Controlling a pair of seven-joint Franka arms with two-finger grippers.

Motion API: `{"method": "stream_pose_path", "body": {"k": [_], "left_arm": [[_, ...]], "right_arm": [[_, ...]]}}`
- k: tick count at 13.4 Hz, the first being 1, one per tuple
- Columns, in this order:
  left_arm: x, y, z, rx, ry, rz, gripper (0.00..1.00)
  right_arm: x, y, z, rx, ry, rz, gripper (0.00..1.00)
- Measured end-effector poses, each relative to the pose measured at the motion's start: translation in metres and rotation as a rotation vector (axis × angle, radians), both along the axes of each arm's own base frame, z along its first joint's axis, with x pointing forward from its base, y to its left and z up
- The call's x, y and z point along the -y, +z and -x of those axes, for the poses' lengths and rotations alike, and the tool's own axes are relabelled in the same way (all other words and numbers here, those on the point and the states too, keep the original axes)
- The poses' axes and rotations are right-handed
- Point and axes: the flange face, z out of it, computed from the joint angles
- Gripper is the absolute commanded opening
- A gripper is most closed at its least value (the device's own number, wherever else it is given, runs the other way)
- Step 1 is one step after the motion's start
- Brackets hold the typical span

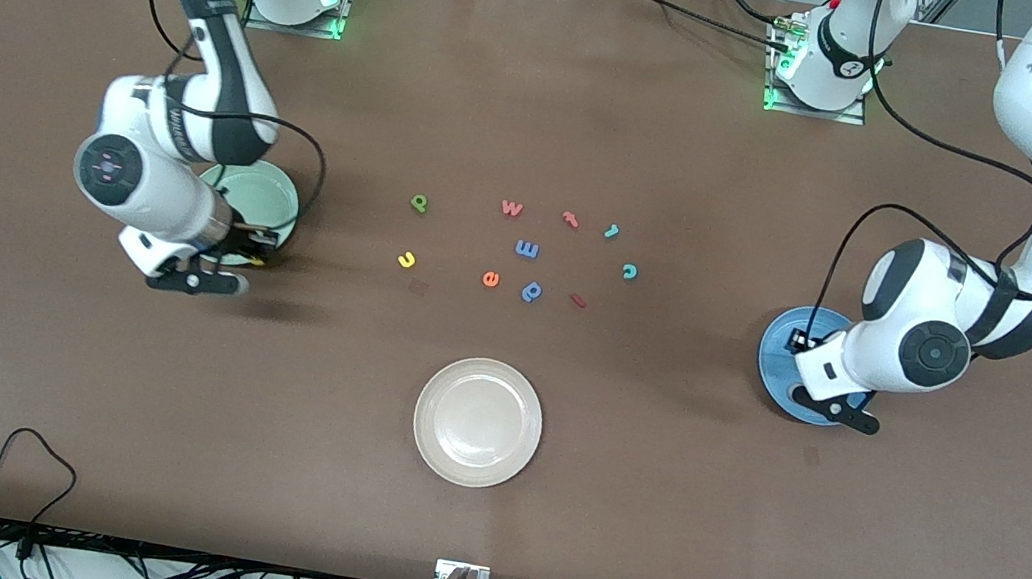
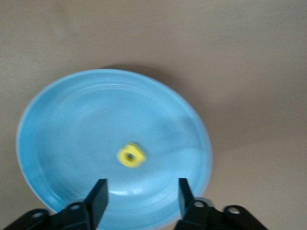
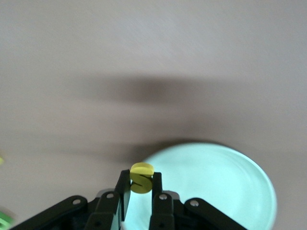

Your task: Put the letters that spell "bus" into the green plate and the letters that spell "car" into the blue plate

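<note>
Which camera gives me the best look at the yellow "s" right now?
The right wrist view: the yellow "s" sits pinched in the right gripper, at the green plate. The front view hides it under the arm; the left wrist view misses it.

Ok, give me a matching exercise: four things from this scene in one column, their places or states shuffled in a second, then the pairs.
Things:
1. yellow "a"
2. yellow "s"
3. yellow "u"
4. white plate

Places or states:
A. held in the right gripper, by the green plate
B. bare, nearest the front camera
C. lying in the blue plate, under the open left gripper
D. on the table among the loose letters

Pairs: 1-C, 2-A, 3-D, 4-B
</note>
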Motion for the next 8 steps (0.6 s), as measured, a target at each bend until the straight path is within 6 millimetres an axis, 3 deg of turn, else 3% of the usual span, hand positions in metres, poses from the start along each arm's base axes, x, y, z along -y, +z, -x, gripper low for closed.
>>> {"method": "stream_pose_path", "body": {"k": [1,3,4,5,7,8], "left_arm": [[0.032,0.019,0.006,-0.001,-0.005,0.001,1.0],[0.106,0.047,0.027,0.01,0.019,0.004,0.89],[0.137,0.052,0.04,0.014,0.056,0.001,0.78],[0.164,0.051,0.053,0.013,0.102,-0.008,0.66],[0.2,0.036,0.073,0.027,0.174,-0.005,0.64],[0.212,0.022,0.081,0.043,0.217,0.014,0.64]], "right_arm": [[0.017,-0.01,0.009,-0.01,-0.007,-0.001,0.0],[0.038,-0.035,0.029,-0.006,-0.019,-0.001,0.0],[0.04,-0.046,0.038,-0.006,-0.021,0.0,0.0],[0.04,-0.054,0.046,-0.014,-0.02,0.002,0.0],[0.042,-0.062,0.055,-0.032,-0.022,0.004,0.07],[0.044,-0.064,0.057,-0.036,-0.025,0.004,0.19]]}}
